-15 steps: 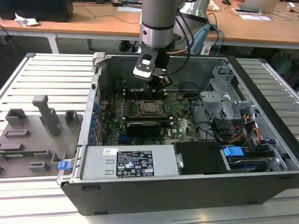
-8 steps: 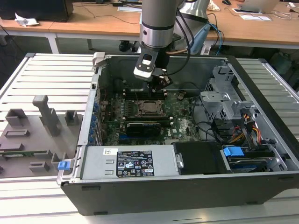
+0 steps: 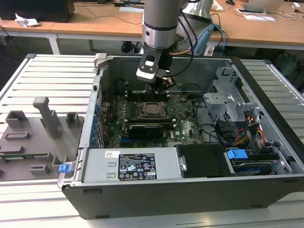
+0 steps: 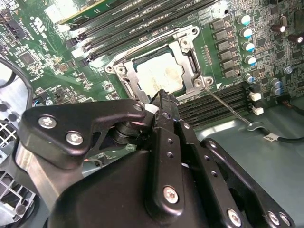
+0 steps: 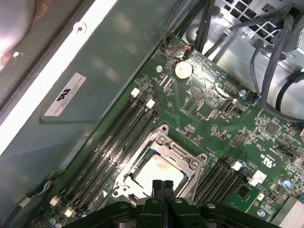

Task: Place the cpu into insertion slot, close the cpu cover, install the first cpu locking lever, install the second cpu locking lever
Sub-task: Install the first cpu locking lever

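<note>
The black two-fingered gripper has its fingertips clenched together with nothing between them. It hangs just over one edge of the socket, inside the open dark-grey metal computer case.

Directly beyond the fingertips lies the cpu, a small flat square chip with a pale silvery top. It is seated in the socket and looks level. Around it sits the cpu cover, a thin grey metal frame with an open middle window. It appears to be folded down flat over the chip's margins.

From one corner of the socket a thin silvery wire locking lever runs out across the long black memory slots. Its hooked end lies well clear of the socket, so I judge it is not yet latched, though I cannot tell for sure.

The step in hand looks like working on the cover or a lever with the clenched fingertips used as one blunt pusher. To do it well, contact should fall on the frame or the wire, never on the chip's bare top. The travel should be slow and straight so the tip does not slide off thin metal. The green motherboard carries small upright capacitors close beside the socket, and a slip sideways could knock them.
</note>
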You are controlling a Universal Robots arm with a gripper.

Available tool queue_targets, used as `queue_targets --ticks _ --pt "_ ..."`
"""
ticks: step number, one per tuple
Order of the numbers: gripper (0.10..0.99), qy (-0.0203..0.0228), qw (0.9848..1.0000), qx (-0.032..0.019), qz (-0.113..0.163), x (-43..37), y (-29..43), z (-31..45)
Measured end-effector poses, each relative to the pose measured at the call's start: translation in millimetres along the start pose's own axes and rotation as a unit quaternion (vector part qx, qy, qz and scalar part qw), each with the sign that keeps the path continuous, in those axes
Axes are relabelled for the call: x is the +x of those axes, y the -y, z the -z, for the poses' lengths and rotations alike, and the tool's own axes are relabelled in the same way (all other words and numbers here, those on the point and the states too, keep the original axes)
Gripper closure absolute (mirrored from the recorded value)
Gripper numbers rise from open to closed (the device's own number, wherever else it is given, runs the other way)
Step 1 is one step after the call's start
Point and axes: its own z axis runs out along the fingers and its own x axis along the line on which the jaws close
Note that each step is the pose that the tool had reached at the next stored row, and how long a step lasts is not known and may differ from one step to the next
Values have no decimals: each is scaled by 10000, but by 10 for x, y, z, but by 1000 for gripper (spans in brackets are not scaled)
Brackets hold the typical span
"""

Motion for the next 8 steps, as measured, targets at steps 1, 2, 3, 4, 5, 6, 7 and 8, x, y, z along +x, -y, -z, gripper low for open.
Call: queue_targets --ticks 1,2,3,4,5,6,7,8 --pt "980 -1 10000 0 22 0 0 0" --pt "980 -1 10000 0 33 0 0 0" --pt "980 -1 10000 0 45 0 0 0" --pt "980 -2 10000 0 59 0 0 0" --pt "980 -3 10000 0 74 0 0 0" --pt "980 -3 10000 0 91 0 0 0" --pt "980 -4 9999 0 109 0 0 0" --pt "980 -5 9999 0 140 0 0 0"
